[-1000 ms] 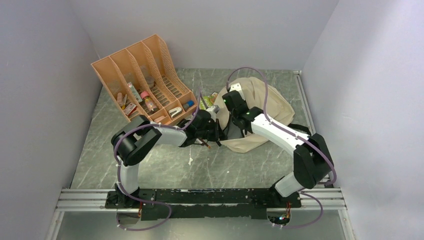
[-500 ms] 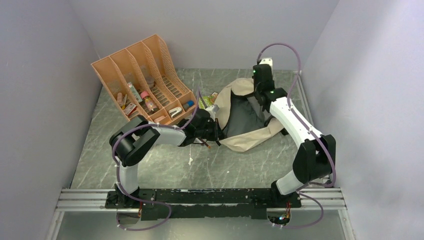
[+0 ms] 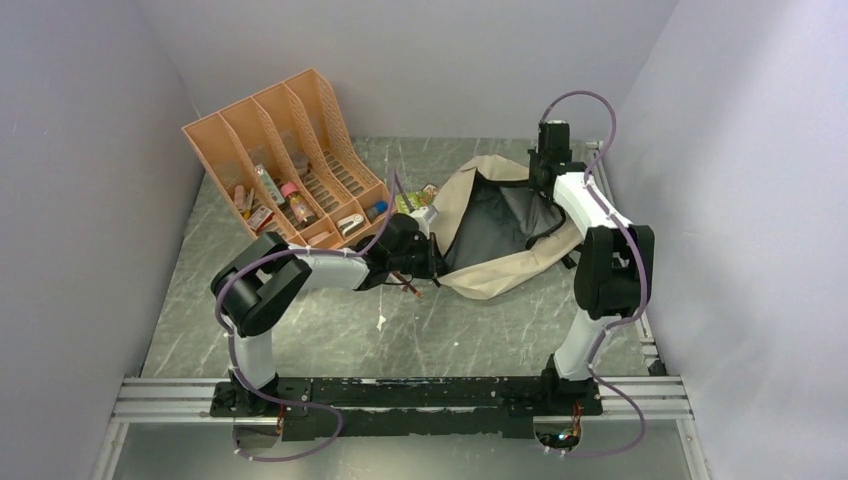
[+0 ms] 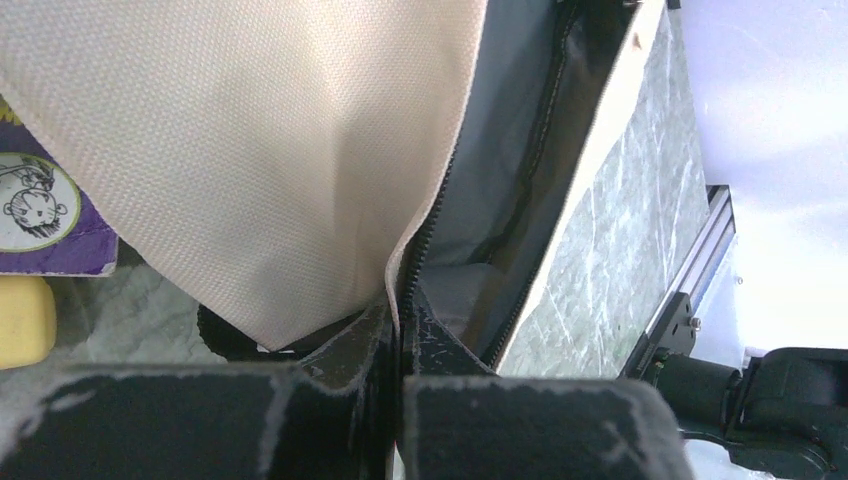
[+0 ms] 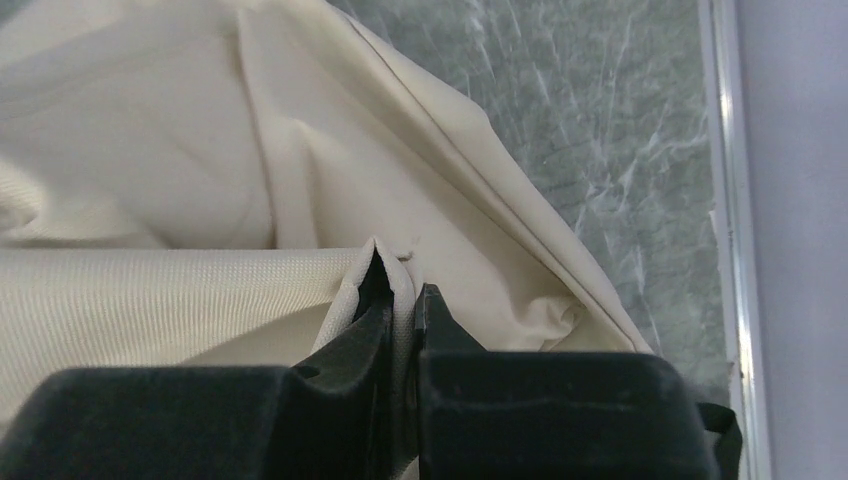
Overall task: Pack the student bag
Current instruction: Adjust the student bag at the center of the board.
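While lying on the grey marbled surface [image 3: 330, 330], toward 3 o'clock from its middle, the soft beige fabric student bag [image 3: 485, 278] is gaping open and showing its dark grey lining. Close to it, at 10 o'clock, the orange plastic file organizer [image 3: 292, 118] is leaning back, holding small items in its slots. At the bag's 8 o'clock edge, the left gripper [image 4: 398, 312] is pinching the beige fabric beside the black zipper line. At the bag's 1 o'clock edge, the right gripper [image 5: 402, 300] is clamping a fold of cream fabric. A purple cartoon-printed booklet [image 4: 40, 215] is peeking out beside the bag.
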Motion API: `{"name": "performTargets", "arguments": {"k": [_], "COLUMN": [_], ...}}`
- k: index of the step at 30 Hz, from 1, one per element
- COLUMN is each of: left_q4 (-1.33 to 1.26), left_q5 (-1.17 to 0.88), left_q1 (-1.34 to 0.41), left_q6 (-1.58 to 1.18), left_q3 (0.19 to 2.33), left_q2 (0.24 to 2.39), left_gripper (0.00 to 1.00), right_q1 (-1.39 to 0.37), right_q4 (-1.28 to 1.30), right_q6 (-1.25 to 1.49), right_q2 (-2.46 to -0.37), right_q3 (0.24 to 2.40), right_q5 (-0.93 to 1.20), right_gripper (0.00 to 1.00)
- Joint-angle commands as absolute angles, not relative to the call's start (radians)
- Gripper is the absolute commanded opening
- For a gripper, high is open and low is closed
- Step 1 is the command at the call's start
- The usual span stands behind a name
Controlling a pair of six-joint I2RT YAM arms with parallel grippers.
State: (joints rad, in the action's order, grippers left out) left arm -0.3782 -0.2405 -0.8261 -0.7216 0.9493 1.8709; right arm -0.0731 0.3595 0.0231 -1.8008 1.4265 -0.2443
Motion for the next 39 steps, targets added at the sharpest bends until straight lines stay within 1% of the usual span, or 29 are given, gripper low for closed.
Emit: {"name": "performTargets", "arguments": {"k": [1,4,5,7,9,12,14,18,21,25,28,32,36,39], "left_q4": [-0.327,-0.307,-0.302,-0.291,-0.278,-0.266,-0.26,-0.26,-0.255,-0.251,-0.241,-0.221,-0.207,-0.194], "left_q5": [-0.302,-0.305,-0.306,-0.307,-0.302,-0.298,-0.304,-0.32,-0.327,-0.325,-0.322,-0.309,-0.295,-0.28], "left_q1": [-0.823,-0.825,-0.825,-0.825,-0.825,-0.825,-0.825,-0.825,-0.825,-0.825,-0.825,-0.825,-0.825,-0.824], "left_q6": [-0.687,-0.678,-0.675,-0.669,-0.666,-0.659,-0.657,-0.663,-0.661,-0.661,-0.656,-0.645,-0.641,-0.636], "left_q3": [0.987,1.006,1.013,1.026,1.036,1.05,1.061,1.075,1.079,1.076,1.076,1.081,1.081,1.083], "left_q2": [1.825,1.815,1.814,1.812,1.808,1.809,1.811,1.814,1.814,1.8,1.789,1.772,1.754,1.739], "left_gripper": [0.05,0.05,0.05,0.05,0.05,0.05,0.11,0.18,0.24,0.35,0.44,0.53,0.61,0.64], "right_q1": [-0.004,0.04,0.044,0.052,0.054,0.062,0.071,0.085,0.095,0.095,0.095,0.095,0.095,0.095], "right_q4": [0.282,0.291,0.291,0.305,0.291,0.256,0.238,0.235,0.203,0.139,0.129,0.201,0.28,0.3], "right_q6": [0.05,0.078,0.087,0.105,0.116,0.128,0.131,0.144,0.15,0.14,0.143,0.144,0.117,0.12], "right_q2": [-1.904,-1.971,-1.983,-1.995,-1.974,-1.923,-1.897,-1.879,-1.854,-1.787,-1.748,-1.742,-1.778,-1.774], "right_q3": [1.461,1.479,1.482,1.493,1.482,1.453,1.44,1.438,1.422,1.374,1.353,1.375,1.419,1.426], "right_q5": [-0.199,-0.152,-0.143,-0.129,-0.136,-0.15,-0.145,-0.15,-0.068,0.102,0.145,0.039,-0.101,-0.163], "right_gripper": [0.0,0.0,0.04,0.25,0.38,0.51,0.55,0.63,0.68,0.67,0.69,0.73,0.81,0.85]}}
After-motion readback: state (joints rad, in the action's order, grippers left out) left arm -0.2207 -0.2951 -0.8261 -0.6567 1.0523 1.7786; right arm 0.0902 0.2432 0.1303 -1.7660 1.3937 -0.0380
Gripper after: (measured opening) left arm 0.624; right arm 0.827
